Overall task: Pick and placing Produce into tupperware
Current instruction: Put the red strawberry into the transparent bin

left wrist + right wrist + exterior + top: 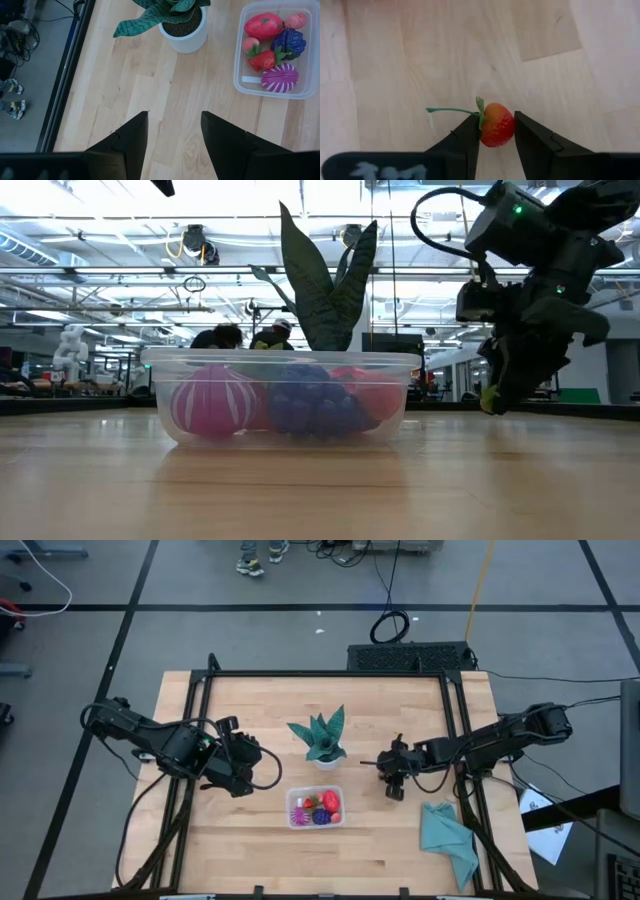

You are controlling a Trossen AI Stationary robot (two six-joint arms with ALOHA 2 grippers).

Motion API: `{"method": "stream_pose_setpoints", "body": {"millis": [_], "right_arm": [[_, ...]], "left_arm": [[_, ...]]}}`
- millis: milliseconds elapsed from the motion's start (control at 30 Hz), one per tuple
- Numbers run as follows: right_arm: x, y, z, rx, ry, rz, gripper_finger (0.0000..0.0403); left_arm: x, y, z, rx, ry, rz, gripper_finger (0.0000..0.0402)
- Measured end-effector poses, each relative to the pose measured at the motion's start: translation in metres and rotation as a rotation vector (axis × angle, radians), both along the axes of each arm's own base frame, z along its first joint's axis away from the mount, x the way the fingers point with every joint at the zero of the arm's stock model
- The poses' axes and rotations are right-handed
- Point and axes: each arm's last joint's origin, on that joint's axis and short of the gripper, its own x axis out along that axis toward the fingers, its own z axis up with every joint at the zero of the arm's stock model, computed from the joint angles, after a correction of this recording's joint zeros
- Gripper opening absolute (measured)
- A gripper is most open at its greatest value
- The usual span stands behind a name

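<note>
The clear tupperware (294,794) stands near the table's middle. It holds a larger red piece (263,25), a dark purple piece (290,42), a strawberry (263,60) and a pink-purple striped ball (280,78). My right gripper (495,115) is to the tupperware's right and is shut on another red strawberry (497,127) that has a green stem. My left gripper (172,117) hangs open over bare wood to the tupperware's left and holds nothing. My right gripper pinches the strawberry's red body (487,131) between its two fingers, one on each side. The green stem (450,110) sticks out sideways past one finger. The fingers come from above, pointing down. I cannot tell whether the strawberry is off the table.
The teal spiky plant in its white pot (322,740) stands just behind the tupperware, between the two arms. A teal cloth (450,835) lies near the table's right near corner. Bare wood lies in front of the tupperware. People show in the room beyond.
</note>
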Motion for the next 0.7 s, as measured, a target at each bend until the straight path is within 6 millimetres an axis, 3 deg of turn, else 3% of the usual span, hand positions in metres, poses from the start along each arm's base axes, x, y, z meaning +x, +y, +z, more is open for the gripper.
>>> {"method": "stream_pose_setpoints", "body": {"millis": [400, 700], "right_arm": [[0.003, 0.002, 0.012, 0.026, -0.103, 0.004, 0.01], [0.019, 0.023, 0.041, 0.154, -0.424, 0.137, 0.01]], "left_arm": [[0.0, 0.0, 0.0, 0.0, 0.0, 0.0, 0.0186], [0.0, 0.0, 0.0, 0.001, -0.001, 0.0, 0.0186]]}}
